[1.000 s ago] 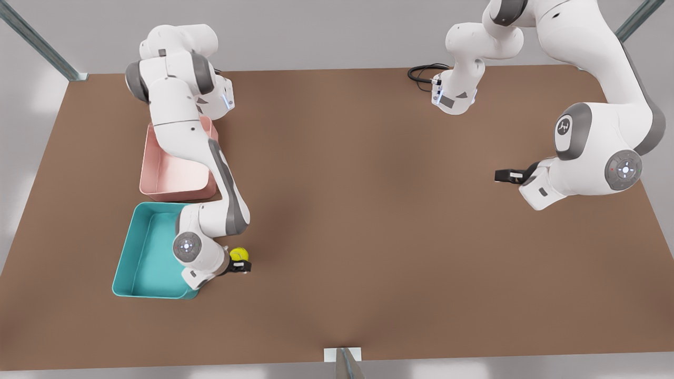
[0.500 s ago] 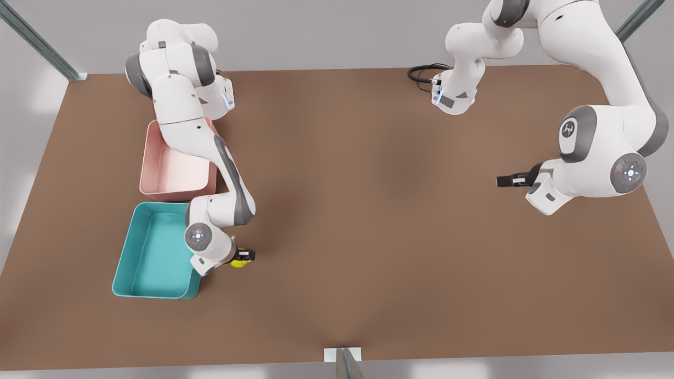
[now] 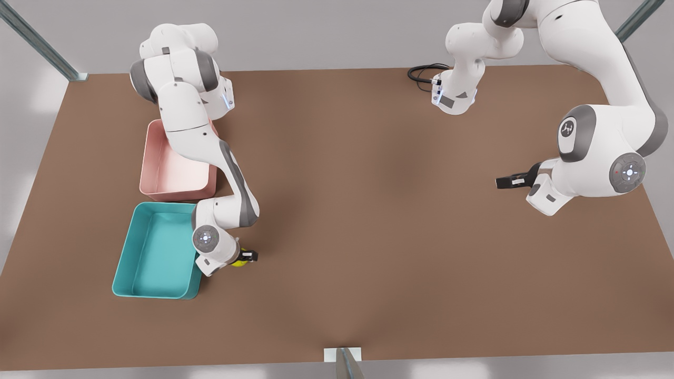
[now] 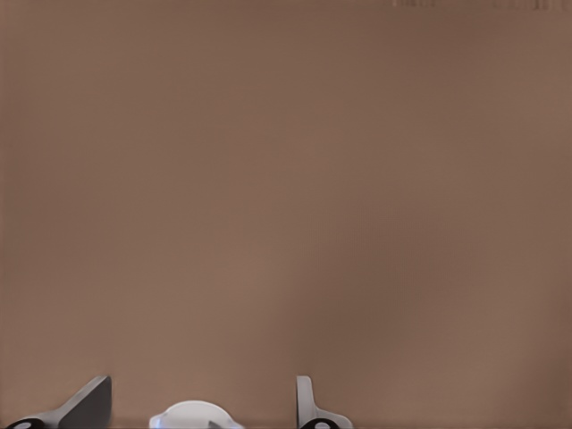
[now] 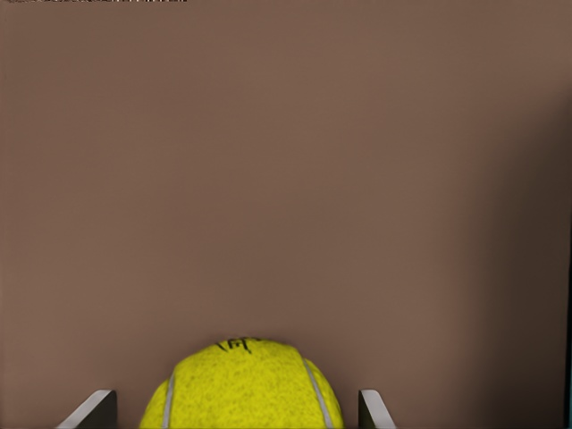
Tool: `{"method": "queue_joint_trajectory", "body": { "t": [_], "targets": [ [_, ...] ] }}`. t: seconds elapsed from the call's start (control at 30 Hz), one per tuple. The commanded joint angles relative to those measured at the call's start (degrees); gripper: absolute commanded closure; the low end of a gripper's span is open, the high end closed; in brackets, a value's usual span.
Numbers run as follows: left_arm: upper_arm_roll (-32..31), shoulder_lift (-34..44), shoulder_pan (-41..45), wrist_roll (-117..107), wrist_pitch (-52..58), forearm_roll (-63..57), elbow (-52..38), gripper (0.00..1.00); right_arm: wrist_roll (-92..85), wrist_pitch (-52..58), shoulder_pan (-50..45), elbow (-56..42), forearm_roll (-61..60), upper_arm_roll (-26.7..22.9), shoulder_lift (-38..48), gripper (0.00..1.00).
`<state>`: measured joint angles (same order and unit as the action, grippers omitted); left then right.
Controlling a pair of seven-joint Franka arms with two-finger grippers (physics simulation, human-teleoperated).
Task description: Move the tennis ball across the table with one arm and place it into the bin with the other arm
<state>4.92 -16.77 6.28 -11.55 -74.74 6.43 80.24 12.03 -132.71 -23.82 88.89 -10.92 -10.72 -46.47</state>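
Right wrist view: tennis ball [image 5: 242, 386] between the right gripper [image 5: 238, 413] fingers, jaws spread, gaps either side, low over the table [image 5: 286, 179], just beside the teal bin [image 3: 152, 252]. Left gripper [image 3: 506, 181] waiting well apart, fingers parted, empty.

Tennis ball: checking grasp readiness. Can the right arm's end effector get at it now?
Probably yes: the right end effector straddles the tennis ball beside the teal bin, fingers open, nothing between. The left end effector waits open across the table.
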Motion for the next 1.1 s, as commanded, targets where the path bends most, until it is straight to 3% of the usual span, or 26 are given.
{"method": "queue_joint_trajectory", "body": {
  "t": [0.0,0.07,1.03,1.07],
  "targets": [
    [0.00,0.07,0.05,-3.30,0.21,-0.10,0.00,0.00,0.27,-0.45,0.09,-0.03,-0.07,-0.01,0.06,0.04],
    [0.00,0.16,0.05,-3.48,0.39,-0.10,-0.09,0.00,0.19,-0.45,0.09,-0.12,-0.07,-0.01,0.06,0.18],
    [-0.08,0.07,0.05,-3.83,1.27,-0.01,0.00,0.00,-5.62,-0.18,0.18,1.03,-0.86,-0.01,-0.29,0.19],
    [-0.08,0.07,0.05,-3.83,1.27,-0.01,0.00,0.00,-5.62,-0.18,0.18,1.03,-0.86,-0.01,-0.29,0.25]
  ]
}}
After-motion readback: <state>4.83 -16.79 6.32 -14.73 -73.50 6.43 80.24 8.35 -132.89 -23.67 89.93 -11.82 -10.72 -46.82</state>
